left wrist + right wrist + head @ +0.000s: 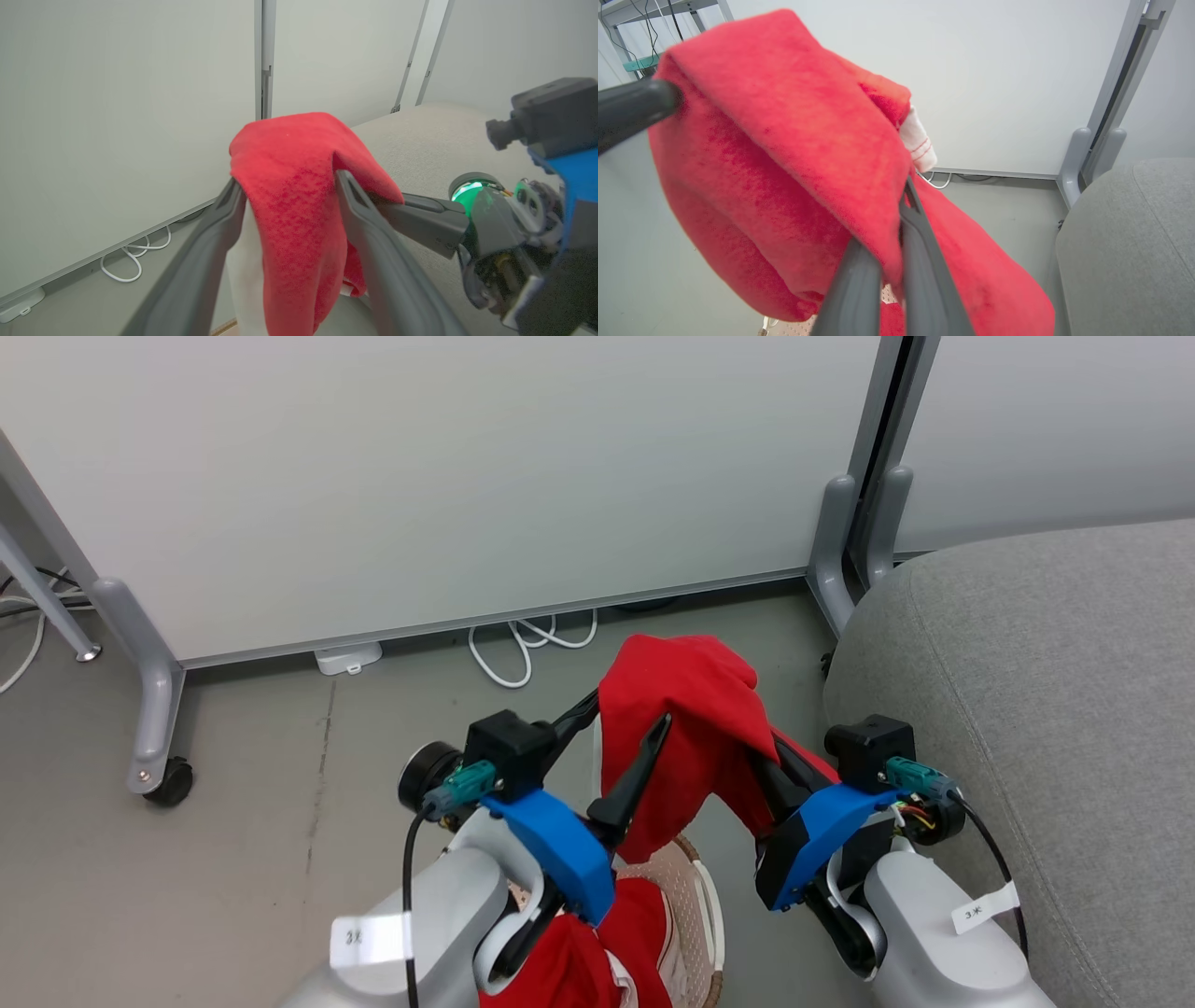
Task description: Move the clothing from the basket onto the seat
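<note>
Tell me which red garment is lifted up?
The upper garment, pinched in the right tool and hanging above the basket. The other garment lies in the basket.

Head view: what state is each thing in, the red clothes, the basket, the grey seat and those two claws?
lifted red garment, held up in the air, hanging limp.
second red garment, lying in the basket.
basket, on the floor, partly hidden by the arms.
seat, no clothing on the part that shows.
left gripper, open, fingers either side of the lifted red garment.
right gripper, shut on the lifted red garment.
</note>
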{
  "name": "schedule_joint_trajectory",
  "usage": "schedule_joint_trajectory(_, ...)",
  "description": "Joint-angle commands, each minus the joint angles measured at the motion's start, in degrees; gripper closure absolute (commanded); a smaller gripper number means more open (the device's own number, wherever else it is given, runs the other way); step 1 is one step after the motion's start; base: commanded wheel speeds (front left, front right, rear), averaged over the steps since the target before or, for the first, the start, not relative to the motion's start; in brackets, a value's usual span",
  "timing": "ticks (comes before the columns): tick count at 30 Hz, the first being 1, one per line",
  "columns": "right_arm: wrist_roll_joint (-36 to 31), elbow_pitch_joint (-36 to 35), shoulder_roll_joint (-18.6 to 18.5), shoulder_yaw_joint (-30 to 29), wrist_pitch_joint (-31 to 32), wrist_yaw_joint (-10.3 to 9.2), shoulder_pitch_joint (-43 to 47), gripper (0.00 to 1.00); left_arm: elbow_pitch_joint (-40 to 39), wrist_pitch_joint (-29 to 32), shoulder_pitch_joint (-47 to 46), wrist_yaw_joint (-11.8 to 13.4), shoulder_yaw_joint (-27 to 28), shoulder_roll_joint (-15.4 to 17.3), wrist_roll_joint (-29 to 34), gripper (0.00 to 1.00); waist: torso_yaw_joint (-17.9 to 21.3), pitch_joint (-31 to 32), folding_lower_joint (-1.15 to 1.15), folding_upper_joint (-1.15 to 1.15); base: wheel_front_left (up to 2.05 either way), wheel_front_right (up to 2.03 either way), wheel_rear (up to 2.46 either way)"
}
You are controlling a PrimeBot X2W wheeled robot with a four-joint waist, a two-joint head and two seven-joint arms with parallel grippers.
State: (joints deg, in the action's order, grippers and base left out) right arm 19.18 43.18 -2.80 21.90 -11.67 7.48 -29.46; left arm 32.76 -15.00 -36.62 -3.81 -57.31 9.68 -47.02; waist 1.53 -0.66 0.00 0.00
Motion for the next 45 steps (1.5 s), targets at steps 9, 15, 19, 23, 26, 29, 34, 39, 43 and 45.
schedule_joint_trajectory(9, -0.9, -0.9, -0.2, -1.0, -0.3, 0.03, 0.4, 1.0, -8.7, -0.3, 12.1, 2.2, 11.3, 3.2, 9.1, 0.0, 0.1, -0.5, 0.0, 0.0, 0.0, 0.0, 0.0)
schedule_joint_trajectory(15, -1.3, -1.4, -0.2, -1.5, 0.0, 0.03, 0.8, 1.0, -12.5, -0.3, 18.7, 1.7, 17.8, 4.0, 14.0, 0.0, 0.4, -0.6, 0.0, 0.0, 0.0, 0.0, 0.0)
schedule_joint_trajectory(19, -1.5, -1.7, -0.2, -1.8, 0.2, 0.02, 1.0, 1.0, -13.6, -0.3, 21.6, 0.9, 20.7, 3.8, 16.3, 0.0, 0.6, -0.8, 0.0, 0.0, 0.0, 0.0, 0.0)
schedule_joint_trajectory(23, -1.6, -2.0, -0.2, -2.0, 0.5, 0.02, 1.1, 1.0, -13.8, -0.3, 23.0, 0.3, 23.2, 3.2, 18.3, 0.0, 0.9, -0.9, 0.0, 0.0, 0.0, 0.0, 0.0)
schedule_joint_trajectory(26, -1.8, -2.3, -0.2, -2.1, 0.7, 0.03, 1.1, 1.0, -13.9, -0.3, 23.8, 0.0, 24.9, 2.6, 19.4, 0.0, 1.4, -1.0, 0.0, 0.0, 0.0, 0.0, 0.0)
schedule_joint_trajectory(29, -1.8, -2.5, -0.2, -2.2, 0.8, 0.02, 1.1, 1.0, -13.9, -0.3, 24.3, -0.5, 26.4, 1.9, 20.3, 0.0, 2.3, -1.1, 0.0, 0.0, 0.0, 0.0, 0.0)
schedule_joint_trajectory(34, -1.7, -2.8, -0.2, -2.4, 0.8, 0.02, 0.9, 1.0, -13.6, -0.3, 24.8, -1.2, 28.3, 1.4, 21.7, 0.0, 5.4, -1.4, 0.0, 0.0, 0.0, 0.0, 0.0)
schedule_joint_trajectory(39, -1.5, -3.1, -0.2, -2.2, 0.8, 0.02, 0.8, 1.0, -13.5, -0.3, 25.2, -1.7, 30.0, 0.8, 22.8, 0.0, 9.9, -2.1, 0.0, 0.0, 0.0, 0.0, 0.0)
schedule_joint_trajectory(43, -1.9, -2.8, -0.2, -2.7, 0.7, 0.02, 1.2, 1.0, -12.8, -0.3, 24.7, -2.1, 30.8, 0.2, 23.4, 0.0, 13.3, -2.6, 0.0, 0.0, 0.0, 0.0, 0.0)
schedule_joint_trajectory(45, -1.8, -2.8, -0.2, -2.9, 0.5, 0.02, 1.4, 1.0, -12.5, -0.3, 24.7, -2.2, 31.0, -0.1, 23.7, 0.0, 15.0, -2.8, 0.0, 0.0, 0.0, 0.0, 0.0)
